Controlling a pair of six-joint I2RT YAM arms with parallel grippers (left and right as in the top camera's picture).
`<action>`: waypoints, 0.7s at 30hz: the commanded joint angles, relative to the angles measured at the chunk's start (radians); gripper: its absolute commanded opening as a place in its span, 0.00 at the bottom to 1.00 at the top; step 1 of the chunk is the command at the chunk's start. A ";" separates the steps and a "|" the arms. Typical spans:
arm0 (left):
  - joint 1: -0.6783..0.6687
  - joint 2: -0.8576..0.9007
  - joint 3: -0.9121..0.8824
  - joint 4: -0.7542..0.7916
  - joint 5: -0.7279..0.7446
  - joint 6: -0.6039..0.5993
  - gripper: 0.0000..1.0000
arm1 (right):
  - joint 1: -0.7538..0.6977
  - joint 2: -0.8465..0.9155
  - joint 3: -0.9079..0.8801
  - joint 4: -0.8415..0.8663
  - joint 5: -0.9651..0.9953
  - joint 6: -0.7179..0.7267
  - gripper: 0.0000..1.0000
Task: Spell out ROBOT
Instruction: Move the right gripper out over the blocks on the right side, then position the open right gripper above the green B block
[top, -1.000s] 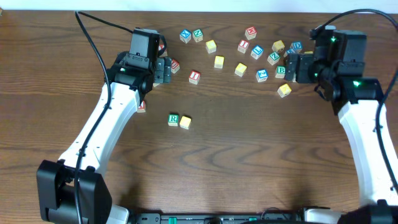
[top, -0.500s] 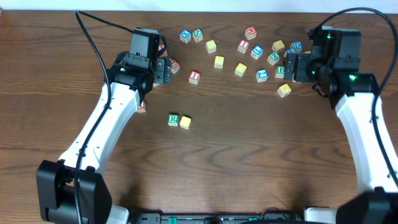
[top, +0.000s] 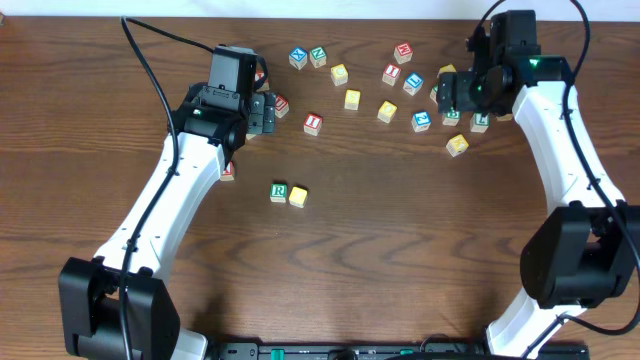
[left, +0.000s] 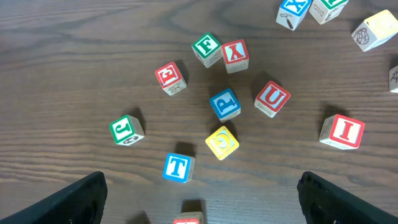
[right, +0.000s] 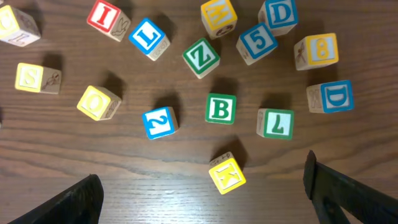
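The green R cube (top: 278, 191) and a yellow cube (top: 298, 196) touching its right side lie mid-table. In the right wrist view the green B cube (right: 221, 108) lies just beyond my open right gripper (right: 205, 202), with the yellow O cube (right: 98, 102) to its left and a yellow K cube (right: 227, 174) between the jaws' line and B. From above, the right gripper (top: 447, 97) hovers over B (top: 452, 115). The blue T cube (left: 177, 167) lies just ahead of my open left gripper (left: 202, 204), beside a yellow cube (left: 222, 142). The left gripper (top: 272, 112) holds nothing.
Several other letter cubes are scattered along the far side: red I (top: 313, 122), blue 2 (top: 422, 121), green 7 (top: 481, 122), red U (left: 272, 98), blue P (left: 225, 104), green Z (right: 201, 57). A red-topped cube (left: 188, 219) sits right under the left gripper.
The right arm has swung left and toward the far edge, so its gripper now hangs over the right cluster of cubes. The left arm and all cubes have stayed put.
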 joint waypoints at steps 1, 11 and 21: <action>0.004 -0.025 0.028 0.001 0.005 0.014 0.96 | 0.001 0.013 0.026 -0.016 0.062 0.003 0.99; 0.004 -0.025 0.028 0.001 0.005 0.014 0.96 | -0.001 0.068 0.028 -0.044 0.078 0.016 0.99; 0.004 -0.025 0.028 0.000 0.005 0.015 0.96 | -0.004 0.199 0.028 -0.041 0.077 0.022 0.98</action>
